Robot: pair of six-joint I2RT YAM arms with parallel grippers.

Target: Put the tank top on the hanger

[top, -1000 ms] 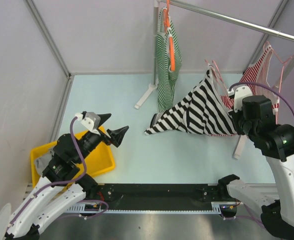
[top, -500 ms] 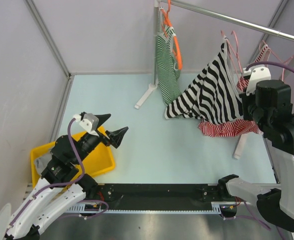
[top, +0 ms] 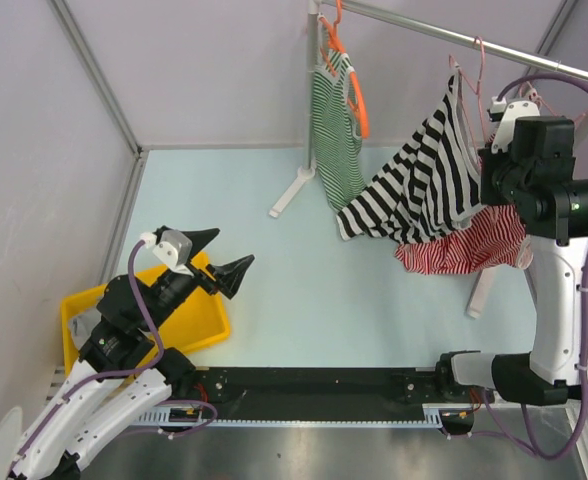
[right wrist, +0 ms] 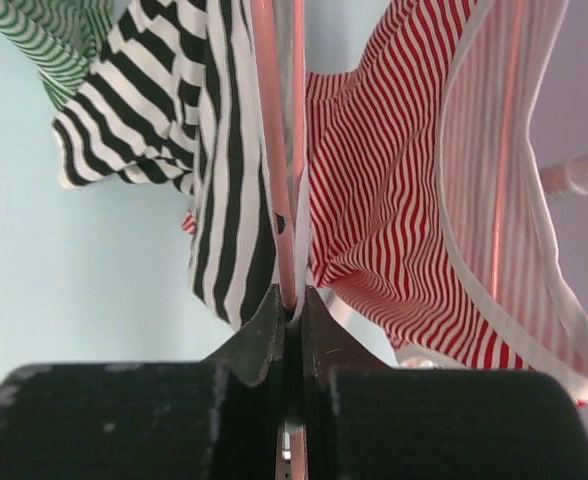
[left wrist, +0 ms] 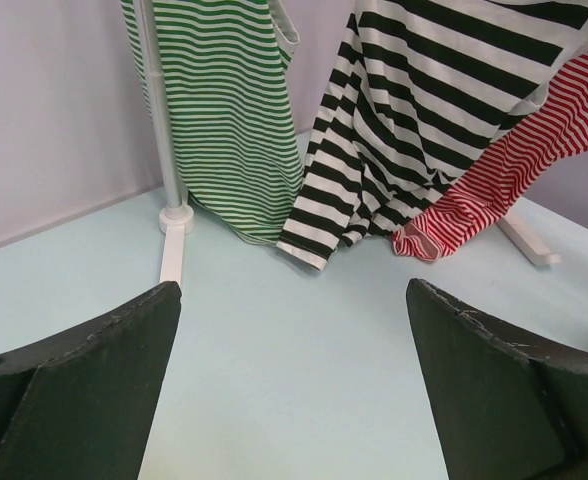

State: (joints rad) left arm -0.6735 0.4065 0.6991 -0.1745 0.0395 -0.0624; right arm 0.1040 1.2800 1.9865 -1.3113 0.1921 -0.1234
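Tank top point(top: 419, 180) draped from the pale pink hanger point(right wrist: 274, 150), raised at 2 o'clock of the table point(top: 304, 300).

Right gripper point(right wrist: 292, 298): jaws pinched tight on the hanger's thin wire, which runs straight up from between them. The black-and-white stripes lie against one side of the wire and the red-and-white striped top point(top: 464, 245) against the other. The tank top's lower hem sags toward 12 o'clock, resting on the table. The hanger's hook rises close to the clothes rail point(top: 424, 30); contact cannot be told. Green-and-white striped top point(top: 334, 140) on an orange hanger point(top: 354, 95), at 12 o'clock, just beside the tank top. Left gripper point(top: 226, 250): fingers spread wide, holding nothing, at 8 o'clock over the yellow bin point(top: 199, 325).
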